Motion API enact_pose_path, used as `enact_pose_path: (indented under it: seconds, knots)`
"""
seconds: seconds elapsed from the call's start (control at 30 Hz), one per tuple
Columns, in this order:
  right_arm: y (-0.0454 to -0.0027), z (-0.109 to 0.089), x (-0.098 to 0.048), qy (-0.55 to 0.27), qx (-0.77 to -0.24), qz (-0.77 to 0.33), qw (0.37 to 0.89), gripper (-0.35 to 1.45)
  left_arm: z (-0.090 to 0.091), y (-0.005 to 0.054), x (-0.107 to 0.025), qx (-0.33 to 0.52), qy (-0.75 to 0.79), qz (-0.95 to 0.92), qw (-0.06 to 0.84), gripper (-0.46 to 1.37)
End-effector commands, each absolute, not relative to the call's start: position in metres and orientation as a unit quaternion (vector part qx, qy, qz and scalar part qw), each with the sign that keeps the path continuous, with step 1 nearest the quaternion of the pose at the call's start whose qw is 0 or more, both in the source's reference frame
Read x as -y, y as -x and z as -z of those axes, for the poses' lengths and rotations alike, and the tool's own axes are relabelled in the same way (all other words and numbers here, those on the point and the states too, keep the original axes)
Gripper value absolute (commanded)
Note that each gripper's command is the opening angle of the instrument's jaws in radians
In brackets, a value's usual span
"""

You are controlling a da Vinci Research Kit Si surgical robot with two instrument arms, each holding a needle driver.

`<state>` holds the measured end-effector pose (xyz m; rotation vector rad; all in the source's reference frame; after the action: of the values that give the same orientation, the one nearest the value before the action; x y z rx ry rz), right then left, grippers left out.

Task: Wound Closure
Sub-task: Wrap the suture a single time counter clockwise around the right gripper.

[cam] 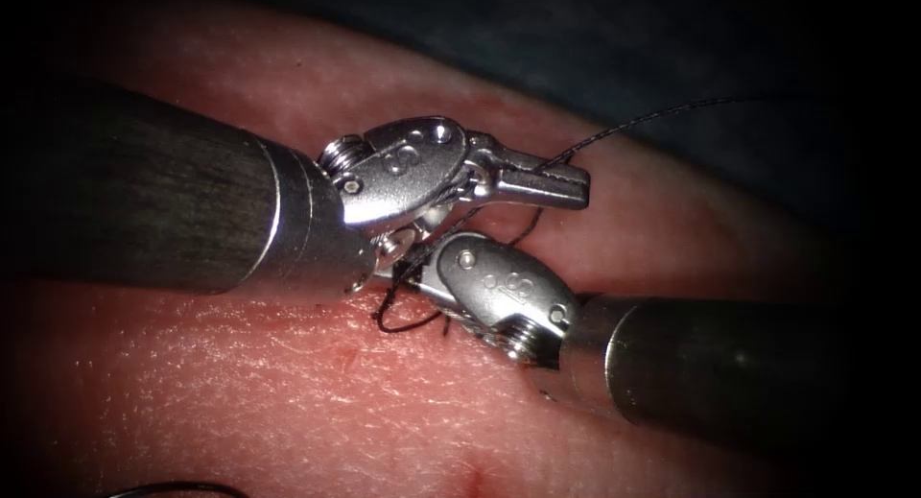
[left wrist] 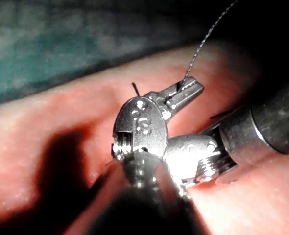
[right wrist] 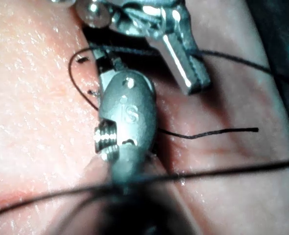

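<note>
Black thread (cam: 633, 124) clamped in left tool (cam: 547, 183) jaws at frame centre, right tool (cam: 413, 272) jaw state unclear, curved needle (cam: 173, 488) lying loose on tissue (cam: 240, 392) at lower left.

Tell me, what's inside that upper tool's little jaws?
The left tool has its jaws shut on the thread, which trails off from them. The right tool has its tip tucked beneath it, so whatever it holds is covered.

The tissue (cam: 288, 383) is the carrying surface, pink and pebbled, with faint red fluid (cam: 477, 479) marking it at the near edge. A dark loop of thread (cam: 398, 320) lies directly on it at centre, and a cut end of thread (right wrist: 208, 133) rests nearby.
</note>
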<state>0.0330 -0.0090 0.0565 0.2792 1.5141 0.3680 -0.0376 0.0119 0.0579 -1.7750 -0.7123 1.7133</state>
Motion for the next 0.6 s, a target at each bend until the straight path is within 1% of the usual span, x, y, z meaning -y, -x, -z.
enact_pose_path:
  seconds: [0.03, 0.3, 0.6]
  knots:
    - [-0.0330, -0.0566, 0.0091, -0.126, -0.687, -0.164, 0.696, -0.35, -0.0582, 0.0374, -0.0119, 0.272, 0.665, -0.639, 0.275, -0.35]
    - [-0.0330, -0.0559, 0.0098, -0.135, -0.730, -0.144, 0.655, -0.35, -0.0624, 0.0355, -0.0117, 0.274, 0.664, -0.647, 0.255, -0.35]
    - [-0.0338, -0.0554, 0.0108, -0.170, -0.746, -0.124, 0.631, -0.35, -0.0646, 0.0346, -0.0110, 0.280, 0.660, -0.648, 0.255, -0.35]
